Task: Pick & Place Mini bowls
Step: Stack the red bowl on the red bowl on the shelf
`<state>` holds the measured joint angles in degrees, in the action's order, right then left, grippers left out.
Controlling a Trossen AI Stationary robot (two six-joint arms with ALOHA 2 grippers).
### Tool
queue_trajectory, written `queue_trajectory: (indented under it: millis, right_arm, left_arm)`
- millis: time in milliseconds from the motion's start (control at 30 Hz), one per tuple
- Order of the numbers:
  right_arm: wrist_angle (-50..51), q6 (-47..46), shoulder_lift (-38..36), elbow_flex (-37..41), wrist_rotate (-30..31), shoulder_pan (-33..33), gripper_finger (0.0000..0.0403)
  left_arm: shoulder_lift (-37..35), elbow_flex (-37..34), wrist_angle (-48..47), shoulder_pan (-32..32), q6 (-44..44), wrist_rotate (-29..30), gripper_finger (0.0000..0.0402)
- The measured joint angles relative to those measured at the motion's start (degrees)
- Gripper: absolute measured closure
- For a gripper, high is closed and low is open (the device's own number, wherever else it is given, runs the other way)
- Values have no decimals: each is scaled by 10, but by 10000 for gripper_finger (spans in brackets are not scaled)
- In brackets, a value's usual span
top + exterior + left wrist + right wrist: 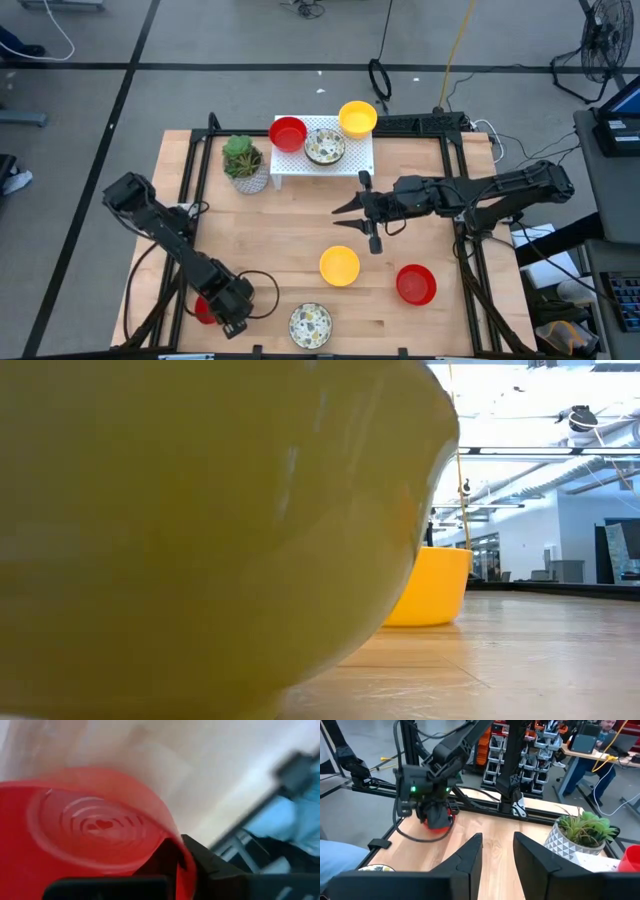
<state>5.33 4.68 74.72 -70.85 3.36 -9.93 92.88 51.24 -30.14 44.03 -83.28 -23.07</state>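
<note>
My left gripper (pixel 225 315) is at the table's near left corner, shut on a red mini bowl (pixel 204 308), which the arm half hides. My right gripper (pixel 345 206) hovers open over the table's middle, its fingers pointing left, with nothing between them (pixel 497 850). A yellow bowl (pixel 339 266), a red bowl (pixel 416 284) and a speckled bowl (pixel 310 323) stand on the table. On the white rack (pixel 290 165) sit a red bowl (pixel 288 133), a speckled bowl (pixel 324 147) and a yellow bowl (pixel 357 118). The low view is filled by one bowl's yellowish wall (pixel 200 530). My left gripper holds the red bowl by its rim (pixel 172 837), one finger inside (pixel 160 862) and one outside (pixel 210 865). The fingers come from above, slanting down. The bowl sits tilted in the hold (pixel 440 820), low by the table; whether it is clear of the wood I cannot tell.
A green plant in a pale pot (pixel 244 162) stands left of the rack. Black frame rails (pixel 190 180) run along the table's left and right sides. Bare wood (pixel 270 235) lies between the two grippers. People and shelves (pixel 600 730) show beyond the table.
</note>
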Motion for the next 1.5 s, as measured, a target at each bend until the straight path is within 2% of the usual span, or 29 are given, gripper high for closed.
queue_trajectory:
  millis: [167,333,533,667,833,1100,1333,1500]
  right_arm:
    - [8,-10,0,0,0,0,320]
    - [18,-10,0,0,0,0,325]
    - [39,-10,0,0,0,1,326]
    - [46,-10,0,0,0,1,326]
    - [58,-10,0,0,0,1,327]
    - [73,-9,0,0,0,1,328]
    - [83,19,0,0,0,1,328]
    - [95,51,0,0,0,2,328]
  left_arm:
    - [-64,14,-2,-9,31,70,396]
    - [-149,19,2,-31,111,203,391]
    - [-238,19,2,-85,284,359,391]
    - [-284,19,4,-144,418,419,396]
    - [-327,19,4,-241,539,433,390]
    - [-349,23,2,-419,656,438,392]
    - [-325,93,2,-571,750,395,395]
    - [-269,150,-7,-659,776,323,397]
